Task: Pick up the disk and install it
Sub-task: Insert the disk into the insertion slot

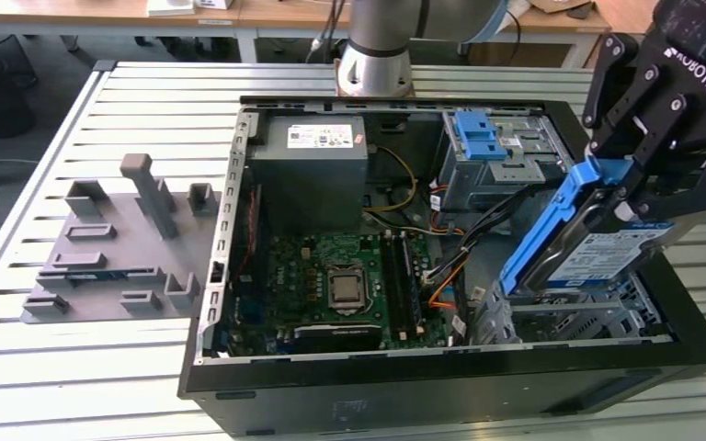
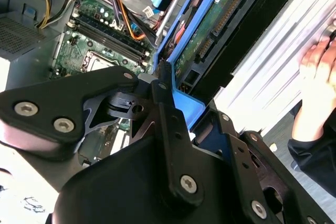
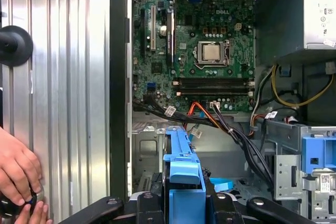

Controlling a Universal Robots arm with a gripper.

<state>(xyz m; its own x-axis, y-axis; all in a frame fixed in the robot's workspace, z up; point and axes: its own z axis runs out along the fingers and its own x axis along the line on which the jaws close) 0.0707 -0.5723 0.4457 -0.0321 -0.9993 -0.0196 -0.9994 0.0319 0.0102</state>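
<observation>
The disk (image 1: 601, 255) is held tilted on edge, clamped by the clenched gripper (image 1: 623, 188), just above the near corner of the open computer case (image 1: 451, 372) on the exterior view's right. To the left of it a green circuit board (image 1: 335, 276) is seen, and farther back a grey box (image 1: 310, 170) and a cage (image 1: 491, 152).

White lettering runs up the black housing of the gripper (image 1: 638, 195), clear in the exterior view. Just below, the disk (image 1: 609, 257) it clamps carries a blue-and-white label, print too fine to make out. At the far edge of the case (image 1: 451, 390), a white sticker (image 1: 324, 137) sits on the grey box (image 1: 308, 184). In the first wrist view, white lettering marks the motherboard (image 3: 181, 72), and white tags (image 3: 170, 110) hang on the cables (image 3: 236, 135).
</observation>
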